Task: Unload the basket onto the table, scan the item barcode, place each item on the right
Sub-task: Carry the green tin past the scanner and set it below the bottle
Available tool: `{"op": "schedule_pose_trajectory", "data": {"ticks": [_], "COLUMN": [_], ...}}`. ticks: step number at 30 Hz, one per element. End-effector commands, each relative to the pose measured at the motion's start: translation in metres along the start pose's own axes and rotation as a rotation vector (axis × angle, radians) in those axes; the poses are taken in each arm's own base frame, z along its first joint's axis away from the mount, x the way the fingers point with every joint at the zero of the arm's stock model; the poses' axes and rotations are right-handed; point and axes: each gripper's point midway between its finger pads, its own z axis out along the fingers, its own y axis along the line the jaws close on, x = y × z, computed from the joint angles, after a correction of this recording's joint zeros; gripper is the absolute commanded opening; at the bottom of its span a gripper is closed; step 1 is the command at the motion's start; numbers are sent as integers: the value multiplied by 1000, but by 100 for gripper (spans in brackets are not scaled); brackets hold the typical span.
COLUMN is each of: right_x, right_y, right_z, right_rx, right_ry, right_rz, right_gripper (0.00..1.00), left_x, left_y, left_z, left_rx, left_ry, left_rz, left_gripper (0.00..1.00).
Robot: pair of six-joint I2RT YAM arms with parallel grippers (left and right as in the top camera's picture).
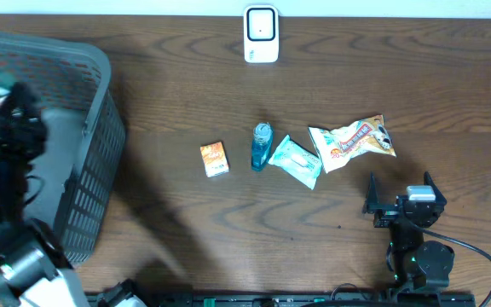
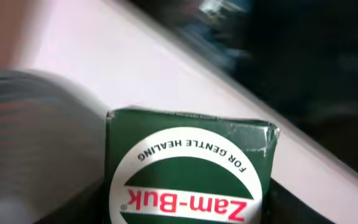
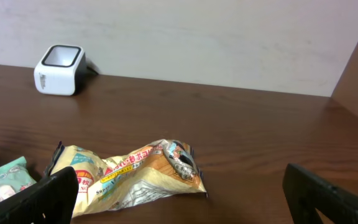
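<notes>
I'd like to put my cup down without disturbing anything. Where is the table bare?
Bare table lies between the basket and the orange box, and between the scanner and the item row. Crowded: orange box, blue bottle, teal packet and snack bag sit close together, the open right tool just beside.

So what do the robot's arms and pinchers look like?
The right arm is mostly black, the left one black and white. The right arm has chunky rounded joints, a tiny green light, a pale grey block near its wrist and a thin black cable looping off it. The right gripper ends in two flat black fingers. The left arm is blurry, black with a whitish part low down.
</notes>
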Motion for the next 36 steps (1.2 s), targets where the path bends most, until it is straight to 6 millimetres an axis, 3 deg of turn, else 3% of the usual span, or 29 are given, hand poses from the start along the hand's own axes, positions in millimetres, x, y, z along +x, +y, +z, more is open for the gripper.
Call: {"op": "schedule_pose_trajectory", "data": {"ticks": [1, 4, 8, 12, 14, 16, 20, 29, 36], "right_x": [0, 0, 0, 0, 0, 0, 0, 0, 0], "right_y": [0, 0, 0, 0, 0, 0, 0, 0, 0], "right_z": [0, 0, 0, 0, 0, 0, 0, 0, 0], "right_rx": [3, 3, 3, 3, 3, 3, 3, 3, 3], "right_ry": [0, 0, 0, 0, 0, 0, 0, 0, 0], "right_rz": [11, 11, 11, 11, 11, 11, 11, 11, 11], "right_gripper": [99, 99, 99, 99, 99, 99, 99, 99, 99], "left_x": [15, 46, 114, 190, 232, 262, 310, 402, 481], "left_y": [-76, -115, -138, -116, -99, -88, -73, -44, -50], "left_z": [-10, -14, -19, -29, -42, -55, -75, -83, -81], "left_rx": [252, 383, 448, 281, 161, 85, -50, -372, -342], "left_ry": [81, 192, 443, 706, 860, 974, 1139, 1222, 1300], "left_rz": [-52, -68, -61, -44, -10, 34, 129, 344, 392], "left_gripper": [57, 57, 57, 57, 57, 57, 57, 57, 57]}}
